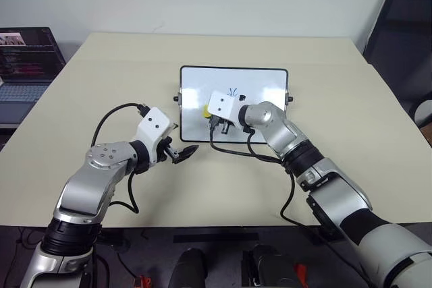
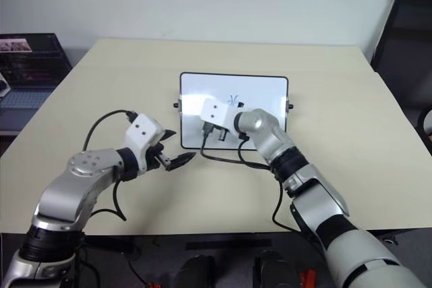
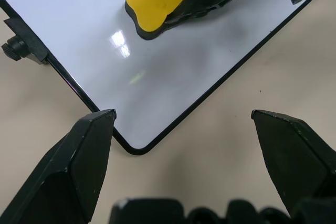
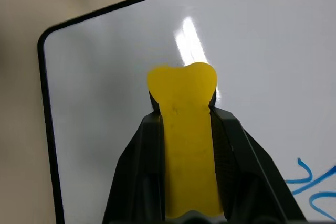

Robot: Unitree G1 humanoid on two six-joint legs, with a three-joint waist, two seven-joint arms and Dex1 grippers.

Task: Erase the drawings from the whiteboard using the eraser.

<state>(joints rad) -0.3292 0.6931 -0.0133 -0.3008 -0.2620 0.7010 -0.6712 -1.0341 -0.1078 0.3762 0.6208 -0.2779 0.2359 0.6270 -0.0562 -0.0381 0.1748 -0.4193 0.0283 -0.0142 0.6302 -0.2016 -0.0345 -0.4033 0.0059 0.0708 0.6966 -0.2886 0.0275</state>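
Right wrist view: right gripper (image 4: 186, 129) clenches the yellow eraser (image 4: 184, 124) over the whiteboard (image 1: 260, 80) mid-table (image 1: 337, 119); blue drawings (image 1: 233, 91) remain; left gripper (image 3: 181, 124) gapes at its near-left corner

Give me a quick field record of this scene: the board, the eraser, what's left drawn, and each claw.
whiteboard: lying flat on the beige table
eraser: yellow, clamped in the right claw, over the board's left part
drawings: blue marks visible near the board's middle, beside the right wrist
left claw: open, holding nothing, at the board's near left corner
laptop: open, far left
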